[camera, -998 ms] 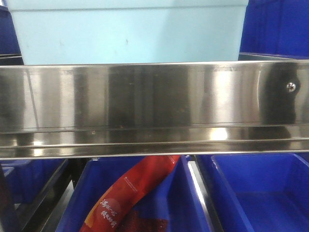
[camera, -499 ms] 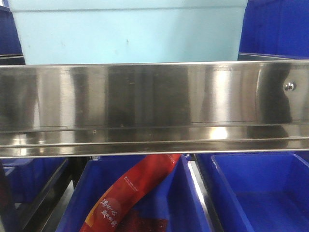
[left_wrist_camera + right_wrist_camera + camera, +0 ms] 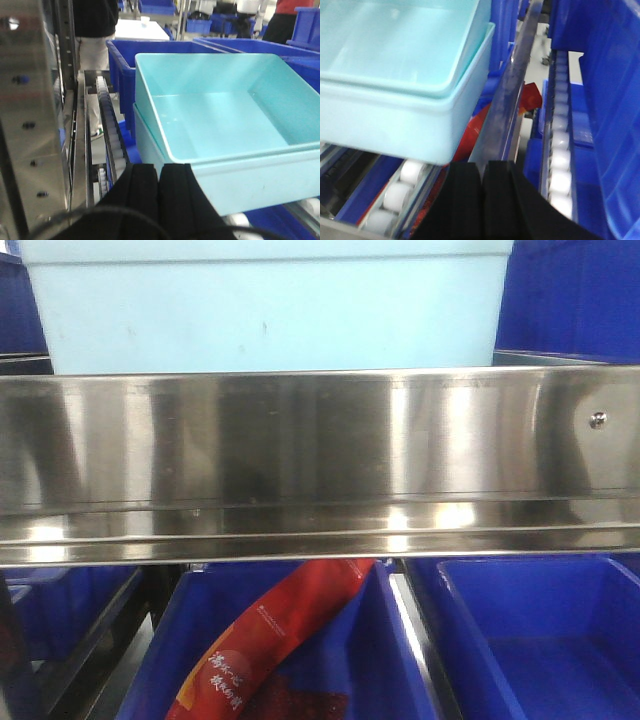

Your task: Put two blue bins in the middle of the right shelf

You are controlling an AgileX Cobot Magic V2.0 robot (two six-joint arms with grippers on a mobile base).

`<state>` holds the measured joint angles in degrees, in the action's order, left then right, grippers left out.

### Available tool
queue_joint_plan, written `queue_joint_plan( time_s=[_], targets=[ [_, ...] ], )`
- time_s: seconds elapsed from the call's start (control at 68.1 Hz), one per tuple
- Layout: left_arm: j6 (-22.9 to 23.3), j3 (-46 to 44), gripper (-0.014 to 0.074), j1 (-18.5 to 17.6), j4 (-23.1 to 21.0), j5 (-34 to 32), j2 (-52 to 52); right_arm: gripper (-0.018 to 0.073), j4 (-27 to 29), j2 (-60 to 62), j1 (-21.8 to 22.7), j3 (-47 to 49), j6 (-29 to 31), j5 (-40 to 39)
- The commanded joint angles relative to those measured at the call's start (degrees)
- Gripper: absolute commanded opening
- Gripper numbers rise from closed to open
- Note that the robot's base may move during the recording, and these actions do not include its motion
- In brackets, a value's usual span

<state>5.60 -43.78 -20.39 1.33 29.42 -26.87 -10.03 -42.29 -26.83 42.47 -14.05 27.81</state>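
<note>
Two pale blue bins (image 3: 215, 120), one nested in the other, rest on the shelf's white rollers (image 3: 405, 175). The front view shows their wall (image 3: 270, 310) above the steel shelf rail (image 3: 320, 460). My left gripper (image 3: 159, 172) is shut with nothing in it, just before the bins' near left corner. Below and beside the stack's near right corner (image 3: 395, 65), my right gripper (image 3: 484, 170) is also shut and holds nothing. Neither gripper appears in the front view.
Dark blue bins (image 3: 150, 50) stand behind the stack and to the right (image 3: 610, 100). Below the rail sit more dark blue bins (image 3: 540, 640), one holding a red packet (image 3: 280, 640). A steel post (image 3: 25, 100) and a roller track (image 3: 105, 120) are at the left.
The view has shifted very slightly and the reflections on the steel rail have moved; the bins stay in place.
</note>
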Motion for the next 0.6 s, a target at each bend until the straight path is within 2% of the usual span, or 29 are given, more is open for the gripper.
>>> queue_joint_plan(
  time_s=[0.0,0.294,0.587],
  targets=[
    [0.24,4.49,-0.0111,-0.35,0.09,-3.43,5.00,-0.0162,-0.82,5.07,0.30,-6.07,-0.01,-6.07],
    [0.34,14.60,-0.0111,-0.35,-0.05,-5.20,15.85,-0.0162,-0.82,18.99,0.30,-19.62,-0.01,-15.92],
    [0.34,15.09,-0.0111,-0.35,-0.05,-4.77,16.48,-0.0162,-0.82,20.82,0.30,-20.49,-0.01,-16.77]
  ],
)
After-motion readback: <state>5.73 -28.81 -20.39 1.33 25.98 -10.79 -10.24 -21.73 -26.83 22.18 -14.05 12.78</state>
